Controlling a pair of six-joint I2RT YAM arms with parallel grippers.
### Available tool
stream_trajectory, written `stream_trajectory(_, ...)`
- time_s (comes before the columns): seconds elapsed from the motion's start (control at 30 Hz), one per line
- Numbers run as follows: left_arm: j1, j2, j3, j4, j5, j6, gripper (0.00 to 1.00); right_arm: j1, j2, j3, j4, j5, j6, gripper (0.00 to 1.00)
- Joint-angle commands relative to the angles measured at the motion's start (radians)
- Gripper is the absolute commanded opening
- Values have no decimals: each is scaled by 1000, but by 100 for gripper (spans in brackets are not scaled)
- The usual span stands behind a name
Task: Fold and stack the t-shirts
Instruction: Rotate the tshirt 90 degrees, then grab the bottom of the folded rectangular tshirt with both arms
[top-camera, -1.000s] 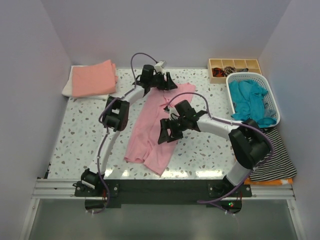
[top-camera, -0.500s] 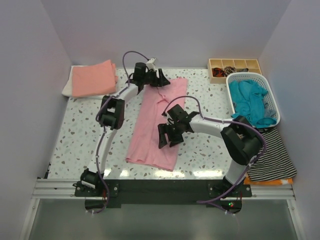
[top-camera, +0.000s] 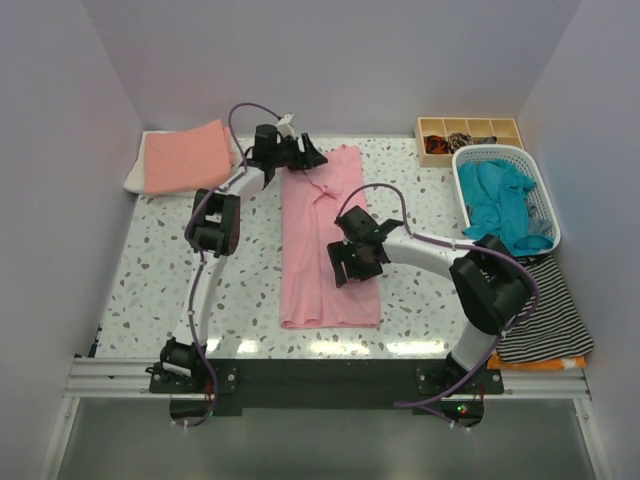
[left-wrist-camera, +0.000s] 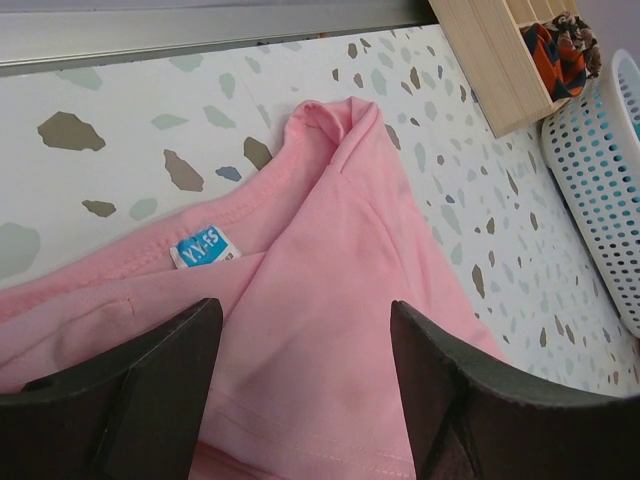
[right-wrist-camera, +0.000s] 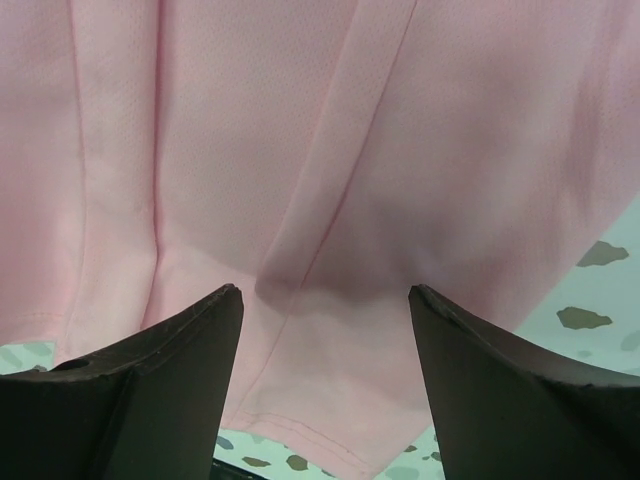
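We have the pink shirt in a long strip; left claw and right claw both spread, empty; next we'd likely fold it end to end

Pink t-shirt: plain light pink, no print.
Neck label: blue with white lettering and a white edge.
Folded t-shirt: salmon-orange, plain.
White t-shirt: white, showing under the salmon-orange one.
Teal t-shirts: solid teal.
Basket: white, walls dotted with rows of small holes.
Tray: pale natural wood; contents orange and dark, perhaps patterned, too small to tell.
Striped cloth: narrow black and white stripes.
Orange cloth: bright orange edge under the stripes.
Table: white terrazzo, grey, brown and green flecks.
Arms: white links, black joints.
Cables: purple.
Walls: pale lilac.
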Motion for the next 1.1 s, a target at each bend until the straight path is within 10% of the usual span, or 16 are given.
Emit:
stream_trajectory(0.0, -18, -150, -18, 60, 31, -22, 73, -9, -145, 16, 30, 21, -63, 73)
stream_trajectory(0.23, -38, -487, -217, 128, -33, 28, 75, -9, -250, 106, 12, 139, -60, 75)
stream_trajectory(0.5, -36, -830, -777, 253, -280, 85, 76, -106, -273, 68, 66, 234, 7, 78)
stream_trajectory(0.93, -15, -111, 98, -184, -196, 119, 76, -261, 372, 735, 29, 152, -32, 78)
stream_trajectory(1.07, 22, -84, 45, -101, -193, 88, 76, -265, 546, 994, -22, 190, -45, 78)
